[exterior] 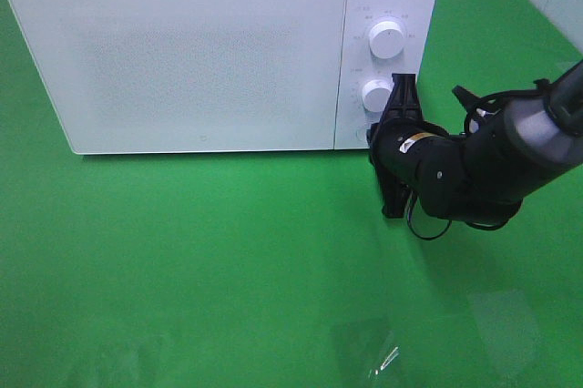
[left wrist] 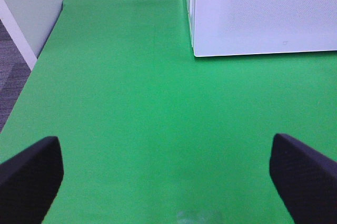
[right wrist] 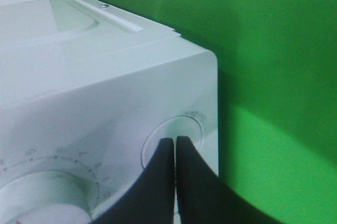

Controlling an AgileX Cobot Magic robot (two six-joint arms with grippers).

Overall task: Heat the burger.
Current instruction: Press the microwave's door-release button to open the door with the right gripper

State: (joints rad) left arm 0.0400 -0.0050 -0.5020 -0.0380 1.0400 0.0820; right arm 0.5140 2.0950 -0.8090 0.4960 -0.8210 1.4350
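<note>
The high camera is looking steeply down on the microwave (exterior: pixel 182 60) and green cloth (exterior: pixel 182 270). The left wrist camera is facing low across that cloth toward the microwave's near-left corner. The right one is crowding its lower dial (right wrist: pixel 42 203).

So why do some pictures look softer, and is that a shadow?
Exterior high view: sharp, evenly lit, faint glare low on the green cloth. Left wrist view: the left gripper looks soft at the corners. Right wrist view: the microwave casts a dark shadow.

Round button (right wrist: pixel 185 128) partly behind fingers (right wrist: pixel 197 192)
</note>
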